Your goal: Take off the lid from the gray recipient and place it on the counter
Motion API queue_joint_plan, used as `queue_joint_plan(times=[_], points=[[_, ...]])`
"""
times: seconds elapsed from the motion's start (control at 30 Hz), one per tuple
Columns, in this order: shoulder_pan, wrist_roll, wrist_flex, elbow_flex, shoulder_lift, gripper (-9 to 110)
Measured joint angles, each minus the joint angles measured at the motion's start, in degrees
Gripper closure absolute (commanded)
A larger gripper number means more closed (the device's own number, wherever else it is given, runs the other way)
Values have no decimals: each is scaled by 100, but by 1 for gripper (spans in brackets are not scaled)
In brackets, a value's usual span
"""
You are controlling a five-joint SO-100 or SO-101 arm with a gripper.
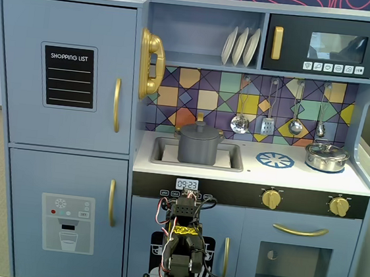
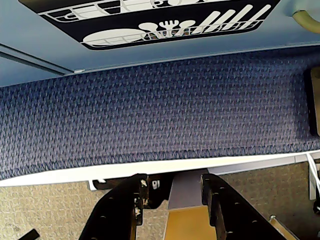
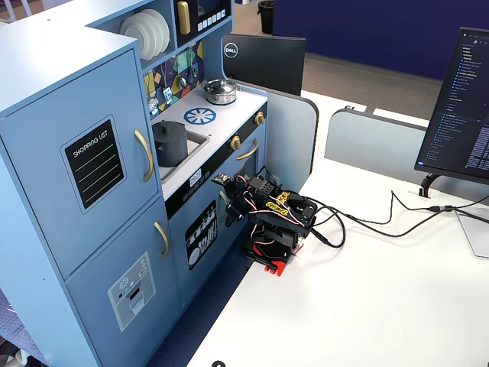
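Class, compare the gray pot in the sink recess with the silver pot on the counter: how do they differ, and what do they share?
The gray pot is tall and matte dark; the silver pot is low and shiny. The gray pot sits in the sink recess, the silver pot on the counter at the right. Both are round and lidded.

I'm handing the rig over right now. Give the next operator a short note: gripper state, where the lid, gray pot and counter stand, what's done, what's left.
Gripper: open and empty in the wrist view, arm folded low in front of the toy kitchen, pointing down at the blue carpet.
Gray recipient: upright in the sink recess.
Lid: on the pot, knob up.
Counter: white worktop; bare space between the sink and the silver pot, around the printed burner ring.
Done: nothing yet.
Left: raise the arm, grip the lid's knob, lift it off, set it on the counter.
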Motion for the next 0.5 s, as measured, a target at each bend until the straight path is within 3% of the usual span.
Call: queue_joint_plan(times=[0.5], points=[[545, -369, 9, 0, 0, 101]])
